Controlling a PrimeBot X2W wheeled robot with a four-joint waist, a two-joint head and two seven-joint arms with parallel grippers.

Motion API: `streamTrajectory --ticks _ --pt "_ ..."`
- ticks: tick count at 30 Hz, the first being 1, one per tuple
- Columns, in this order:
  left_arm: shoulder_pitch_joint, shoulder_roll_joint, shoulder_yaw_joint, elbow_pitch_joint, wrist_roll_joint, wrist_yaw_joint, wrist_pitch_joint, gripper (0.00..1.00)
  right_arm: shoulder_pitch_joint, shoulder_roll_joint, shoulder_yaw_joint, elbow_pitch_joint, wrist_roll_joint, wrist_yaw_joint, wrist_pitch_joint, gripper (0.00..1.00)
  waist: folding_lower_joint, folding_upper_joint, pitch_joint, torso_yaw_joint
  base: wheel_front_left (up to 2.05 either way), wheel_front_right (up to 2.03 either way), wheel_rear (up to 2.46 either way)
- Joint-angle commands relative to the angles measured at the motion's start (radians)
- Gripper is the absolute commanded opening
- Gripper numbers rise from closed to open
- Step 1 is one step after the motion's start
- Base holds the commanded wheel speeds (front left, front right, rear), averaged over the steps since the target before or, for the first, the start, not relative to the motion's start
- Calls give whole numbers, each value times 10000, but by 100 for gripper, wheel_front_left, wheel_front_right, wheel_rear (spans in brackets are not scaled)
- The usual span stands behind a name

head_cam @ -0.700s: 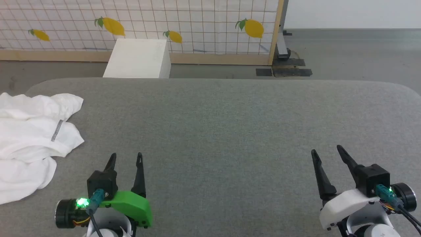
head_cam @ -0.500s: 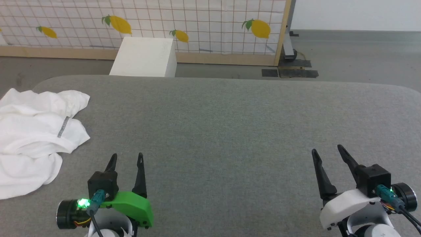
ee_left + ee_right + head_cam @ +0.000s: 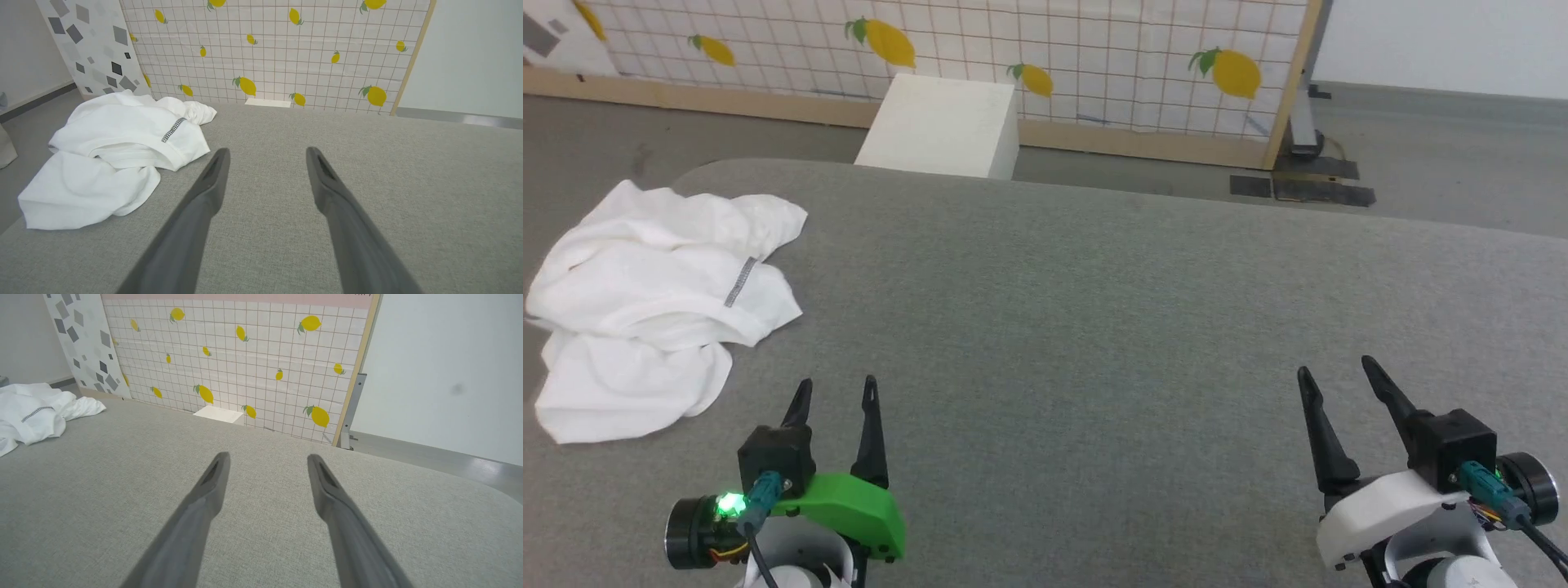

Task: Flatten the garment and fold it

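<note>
Because the garment lies crumpled at the frame's left, your left tool and right tool wait spread and empty.

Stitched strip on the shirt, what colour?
Grey stitched strip on the white shirt; clearest in left wrist view.

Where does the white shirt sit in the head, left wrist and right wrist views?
Head view: garment crumpled at the table's left end, middle left.
Left wrist view: garment in the left half, mid-height.
Right wrist view: garment at the left edge, partly cut off.
Shared landmark: lemon-print panel behind the table.
</note>
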Motion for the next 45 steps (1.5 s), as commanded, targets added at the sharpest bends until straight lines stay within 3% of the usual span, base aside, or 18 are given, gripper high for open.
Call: streamTrajectory --ticks 1,45 --pt "-164 68 -16 53 -163 76 -108 100 -44 0 3 5 21 -4 -92 100 0 0 14 236 0 0 0" --pt "-257 266 -48 745 -960 755 -1179 100 -40 1 367 63 280 -9 -647 100 0 0 -36 3421 0 0 0"
